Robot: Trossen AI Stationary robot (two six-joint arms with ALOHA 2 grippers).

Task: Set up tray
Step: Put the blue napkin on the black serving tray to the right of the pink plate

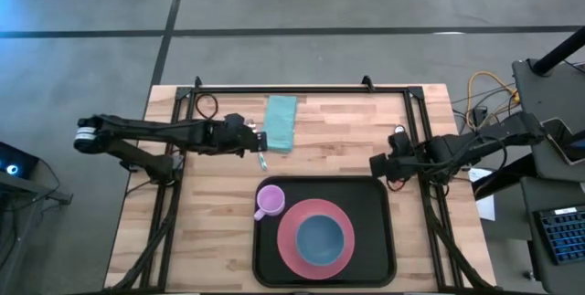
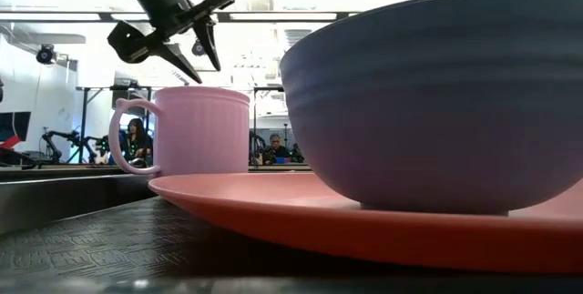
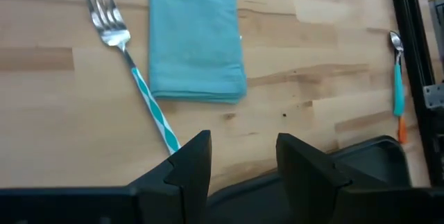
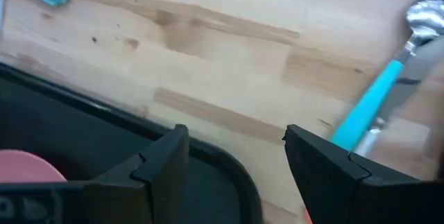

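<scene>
Tray (image 1: 384,231): near edge of the table (image 1: 210,240), right of centre — black, low rim.
On tray: pink plate (image 1: 291,245) bearing a blue bowl (image 1: 321,239); pink mug (image 1: 269,202) at the plate's far-left.
Napkin (image 1: 281,122): teal, folded, beyond the tray.
Fork (image 3: 132,68): just left of the napkin.
Spoon (image 3: 397,71): by the tray's far-right corner.
Left gripper (image 1: 260,139): over the fork, beside the napkin — jaws narrowly parted, empty.
Right gripper (image 1: 377,164): above the tray's far-right corner, jaws apart, empty.

Teal napkin (image 1: 281,122) beside a fork (image 3: 132,64); people (image 2: 137,139) sit in the background
</scene>
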